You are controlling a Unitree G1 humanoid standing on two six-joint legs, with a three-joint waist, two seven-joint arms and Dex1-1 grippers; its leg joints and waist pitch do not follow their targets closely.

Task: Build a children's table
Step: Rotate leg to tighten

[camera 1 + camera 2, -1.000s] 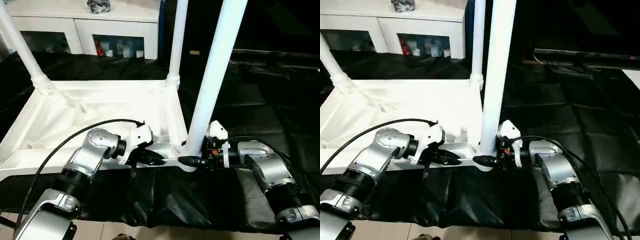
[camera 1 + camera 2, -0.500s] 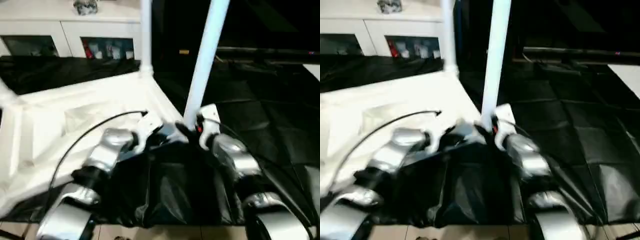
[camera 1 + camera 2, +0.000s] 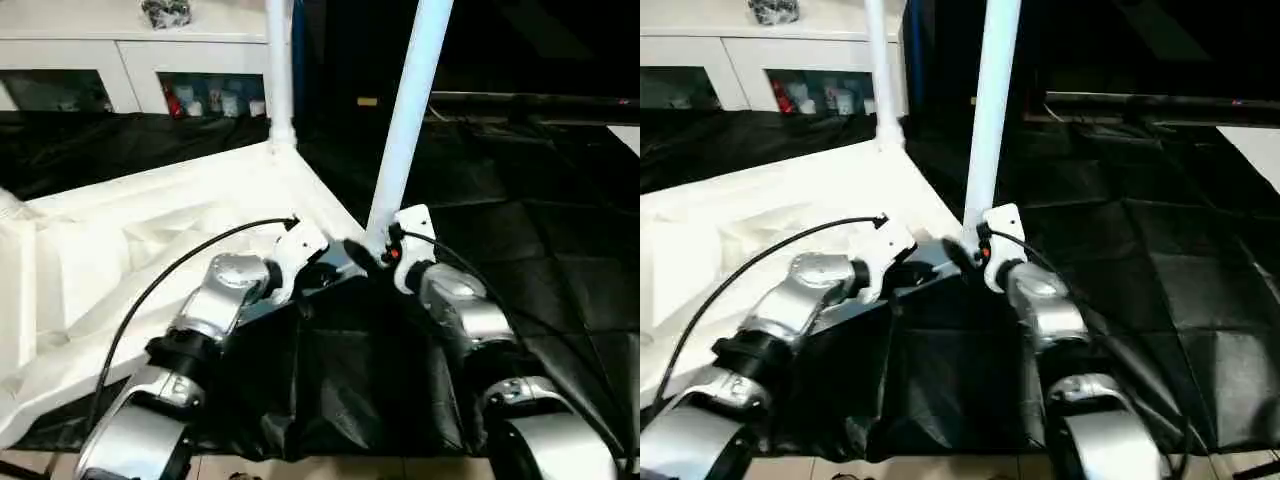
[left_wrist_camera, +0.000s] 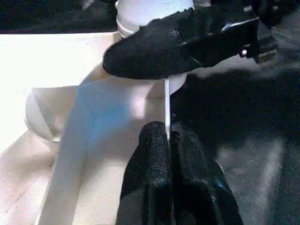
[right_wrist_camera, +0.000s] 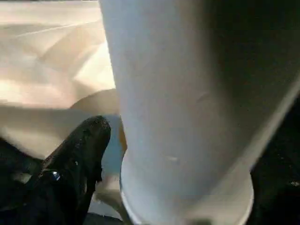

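Black-sheeted work surface (image 3: 520, 250) under the upturned children's table (image 3: 130, 250).

**Bright white plastic, dark cloth, soft close-ups**

Light falls from above. In the 2 head views the upturned table top (image 3: 150, 230) glares almost pure white, its ribs washed out, while the black cloth (image 3: 520, 210) stays dim with faint sheen along its creases. The near leg (image 3: 408, 110) takes a bluish tint. Both head views are fairly sharp. In the left wrist view the table rim (image 4: 47, 61) is overexposed and the left claw (image 4: 168, 150) soft. The right wrist view is blurred, the leg shaded on one side.
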